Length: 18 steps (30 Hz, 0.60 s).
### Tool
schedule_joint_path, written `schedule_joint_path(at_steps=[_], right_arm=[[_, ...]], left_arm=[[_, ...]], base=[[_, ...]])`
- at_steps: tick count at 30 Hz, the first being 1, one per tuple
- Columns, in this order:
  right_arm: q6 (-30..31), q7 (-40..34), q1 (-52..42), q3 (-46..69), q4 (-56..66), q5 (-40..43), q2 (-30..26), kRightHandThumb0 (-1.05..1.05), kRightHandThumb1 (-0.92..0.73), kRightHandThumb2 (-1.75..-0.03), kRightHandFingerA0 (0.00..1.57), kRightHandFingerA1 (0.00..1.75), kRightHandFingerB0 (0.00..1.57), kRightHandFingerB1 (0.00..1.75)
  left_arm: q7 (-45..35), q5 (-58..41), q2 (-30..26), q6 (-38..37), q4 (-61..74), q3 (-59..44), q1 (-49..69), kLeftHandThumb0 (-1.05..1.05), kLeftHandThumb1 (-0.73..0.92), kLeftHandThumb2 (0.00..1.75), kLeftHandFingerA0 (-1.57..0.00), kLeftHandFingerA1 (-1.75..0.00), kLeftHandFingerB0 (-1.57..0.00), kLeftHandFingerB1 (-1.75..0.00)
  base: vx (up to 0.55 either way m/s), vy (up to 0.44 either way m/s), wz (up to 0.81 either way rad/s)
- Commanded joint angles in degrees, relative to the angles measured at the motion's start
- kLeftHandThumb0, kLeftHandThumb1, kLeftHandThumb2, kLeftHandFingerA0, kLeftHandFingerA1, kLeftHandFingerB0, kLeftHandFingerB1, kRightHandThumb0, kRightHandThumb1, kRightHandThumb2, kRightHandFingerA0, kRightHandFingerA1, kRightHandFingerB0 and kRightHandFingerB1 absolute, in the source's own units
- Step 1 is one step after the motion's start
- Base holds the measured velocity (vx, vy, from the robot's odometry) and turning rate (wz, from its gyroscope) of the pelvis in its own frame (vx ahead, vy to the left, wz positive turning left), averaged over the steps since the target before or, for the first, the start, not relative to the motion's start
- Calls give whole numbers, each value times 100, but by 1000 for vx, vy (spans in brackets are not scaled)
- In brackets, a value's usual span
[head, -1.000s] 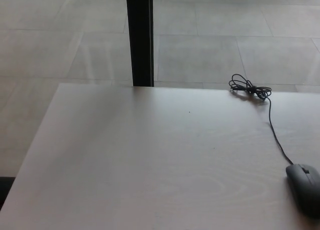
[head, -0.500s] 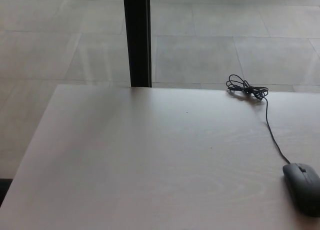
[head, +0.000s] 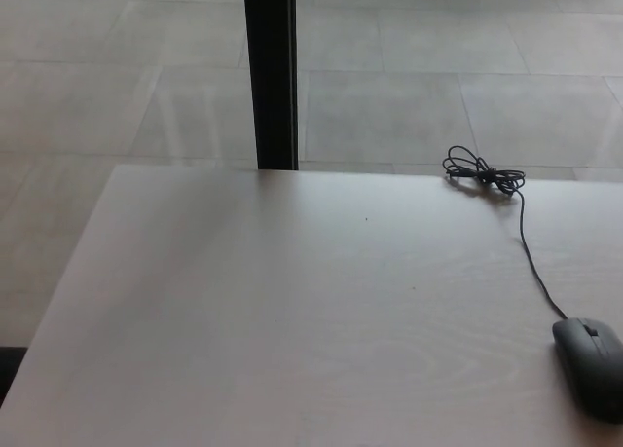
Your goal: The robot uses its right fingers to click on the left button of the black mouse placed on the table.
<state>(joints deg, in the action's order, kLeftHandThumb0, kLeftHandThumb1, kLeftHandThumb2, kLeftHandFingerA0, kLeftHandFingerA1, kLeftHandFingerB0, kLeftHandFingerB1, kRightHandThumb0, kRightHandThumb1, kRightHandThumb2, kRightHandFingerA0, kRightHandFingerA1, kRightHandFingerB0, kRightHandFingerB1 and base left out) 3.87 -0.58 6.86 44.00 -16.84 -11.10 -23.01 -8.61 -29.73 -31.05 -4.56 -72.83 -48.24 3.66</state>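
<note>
One black, rounded plastic computer mouse (head: 592, 365) lies at the near right of the pale wood-grain table (head: 292, 320), so close to the right border of the head view that its right flank is cut off; its scroll wheel shows as a small dark slot near the front end, which points away towards the far side. From that front end one thin black cable (head: 533, 262) runs away and slightly leftward across the tabletop, ending in a single tied bundle of loops (head: 483, 170) that rests at the table's far edge, well apart from the mouse. Nothing touches the mouse or its left button. Neither of the robot's hands appears in the head view, so how far either is opened cannot be told, and nothing shows them holding anything. No container stands on the table, which carries only the mouse and its cable. Beyond the far edge one black upright post (head: 270, 72) rises left of centre, and behind it spreads a floor of large grey tiles (head: 409, 87) with faint pale reflections.
</note>
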Motion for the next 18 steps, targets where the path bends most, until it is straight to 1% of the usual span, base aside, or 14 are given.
schedule_joint_path(at_steps=[1,2,4,5,6,7,9,10,12,13,15,16,17,18], right_arm=[[1003,-550,50,1714,-463,2619,1310,-66,-91,-67,32,38,10,29],[1018,-560,92,1778,-533,2690,1371,-34,-59,-112,0,46,0,48],[1058,-589,138,1854,-590,2756,1500,-35,-57,-111,0,46,0,49],[1096,-653,143,1890,-504,2772,1577,-72,-75,-98,20,45,6,38],[1087,-655,154,1911,-499,2792,1611,-72,-75,-98,20,45,6,38],[1017,-553,148,1920,-555,2838,1661,-33,-59,-112,1,46,1,48],[893,-396,152,1953,-699,2902,1679,-33,-61,-113,1,47,0,47],[881,-370,172,1978,-779,2920,1678,-65,-91,-68,23,32,16,27],[872,-273,228,2078,-1020,3016,1624,-64,-92,-68,24,33,17,27],[878,-266,250,2121,-1113,3048,1611,-65,-91,-68,27,34,20,28],[995,-335,214,2120,-926,3057,1710,-66,-91,-68,25,34,20,28],[1083,-379,231,2112,-834,3065,1750,-66,-92,-68,24,34,18,28],[1085,-375,248,2122,-893,3065,1737,-66,-92,-68,25,34,19,27],[1062,-327,253,2124,-978,3078,1731,-67,-92,-69,26,35,18,28]], left_arm=[[-54,-36,-36,-126,-22,23,46,-95,92,77,-68,-60,-47,-44],[-26,-26,-31,-145,-16,30,46,-94,92,77,-69,-61,-45,-46],[2,-45,-24,-148,-7,12,37,-96,92,77,-67,-61,-44,-46],[-4,-53,-27,-127,-17,6,24,-96,92,77,-63,-61,-45,-46],[1,-49,-35,-114,-27,9,18,-96,92,77,-63,-61,-45,-46],[-50,-32,-37,-141,-20,27,25,-95,92,79,-66,-62,-46,-47],[14,-40,-36,-129,-23,15,11,-96,92,79,-70,-63,-44,-46],[11,-58,-34,-137,-10,-1,11,-96,92,79,-70,-64,-45,-47],[18,-74,-34,-128,-8,-16,7,-95,92,77,-72,-64,-50,-48],[27,-80,-36,-114,-9,-21,3,-95,92,77,-68,-63,-46,-47],[6,-53,-36,-105,7,9,18,-97,92,78,-65,-62,-50,-49],[44,10,-47,-124,-6,63,16,-96,92,79,-68,-59,-48,-45],[11,-3,-50,-115,-8,56,17,-97,92,78,-66,-60,-46,-45],[-1,-42,-45,-102,-8,22,7,-103,79,90,-64,-65,-45,-50]], base=[[0,0,0],[0,0,0],[0,0,0],[0,0,0],[0,0,0],[0,0,0],[0,0,0],[0,0,0],[0,0,0],[0,0,0],[0,0,0],[0,0,0],[0,0,0],[0,0,0]])
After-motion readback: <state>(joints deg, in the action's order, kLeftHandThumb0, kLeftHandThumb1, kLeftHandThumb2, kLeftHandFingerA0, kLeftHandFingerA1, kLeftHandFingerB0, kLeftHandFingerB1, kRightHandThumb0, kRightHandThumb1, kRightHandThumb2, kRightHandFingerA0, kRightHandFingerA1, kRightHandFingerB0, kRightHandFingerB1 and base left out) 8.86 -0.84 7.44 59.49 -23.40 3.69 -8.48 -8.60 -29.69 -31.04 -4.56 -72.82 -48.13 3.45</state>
